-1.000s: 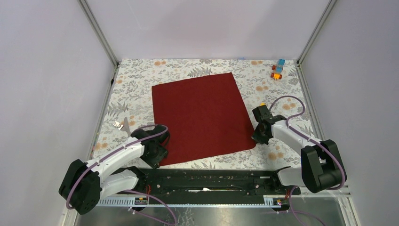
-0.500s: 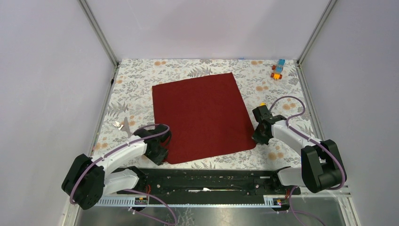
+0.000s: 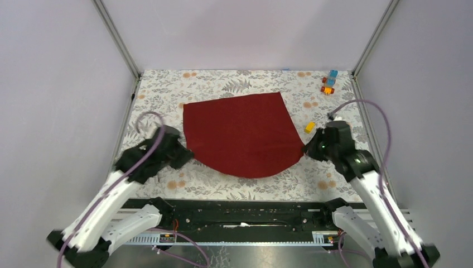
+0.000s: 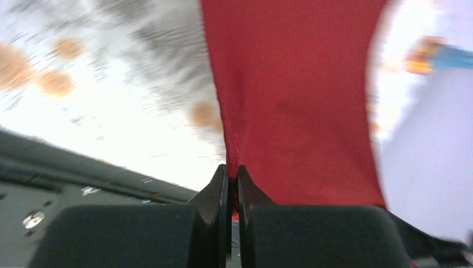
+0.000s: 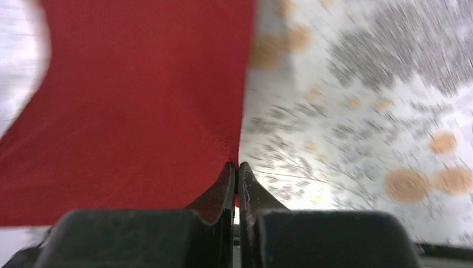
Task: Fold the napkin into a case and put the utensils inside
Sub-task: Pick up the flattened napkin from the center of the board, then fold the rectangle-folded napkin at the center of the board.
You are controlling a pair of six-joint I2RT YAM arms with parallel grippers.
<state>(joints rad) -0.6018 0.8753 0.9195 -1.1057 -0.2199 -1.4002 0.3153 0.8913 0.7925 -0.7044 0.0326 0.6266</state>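
On the floral table (image 3: 167, 89), mid-field, the napkin (image 3: 242, 131) lay with its far edge flat. Its near edge sagged in a curve between two raised corners.

The left gripper (image 3: 183, 157) was clenched on the near-left corner; its wrist view showed the jaws pinched tight on the hem. The right gripper (image 3: 307, 149) was likewise clamped on the near-right corner, with cloth nipped between closed jaws.

Judged step: flinging the whole napkin over to spread it, barely begun. Near edge up, not yet carried over. The next move would call for both arms to travel away from the bases at matched pace and height, carrying the edge to the far side of the table so the whole napkin turns over and lies spread out.

Room: open table lay beyond the far edge and to the left. The right side was tighter. A yellow block (image 3: 309, 127) sat just beside the cloth's right edge, near the right gripper, and could be swept or snagged. A cluster of toy blocks (image 3: 329, 84) stood in the far right corner, well apart. No utensils could be made out in any view.
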